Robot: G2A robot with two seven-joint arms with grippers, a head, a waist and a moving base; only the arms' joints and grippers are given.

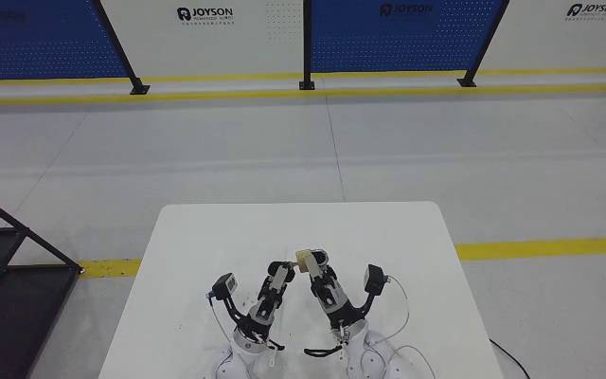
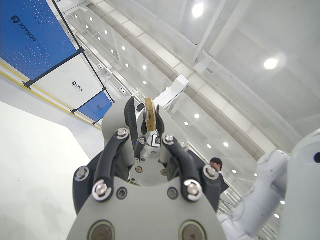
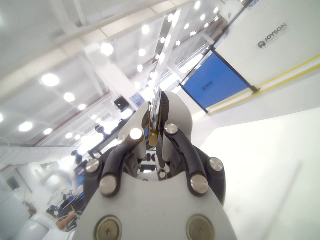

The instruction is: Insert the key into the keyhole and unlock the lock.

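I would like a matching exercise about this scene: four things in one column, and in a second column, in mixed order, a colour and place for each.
Things:
1. lock
2. key
3. table
4. floor line

Colours and places:
A. yellow, running past the table's sides
B. white, with rounded corners
C. brass-coloured, between the jaws of the right gripper
D. silvery, at the jaws of the left gripper

Pairs: 1-C, 2-D, 3-B, 4-A.

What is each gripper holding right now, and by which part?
The right gripper is shut on a brass-and-silver piece by its flat sides. A silvery piece sits at the left gripper; whether it is held cannot be told.
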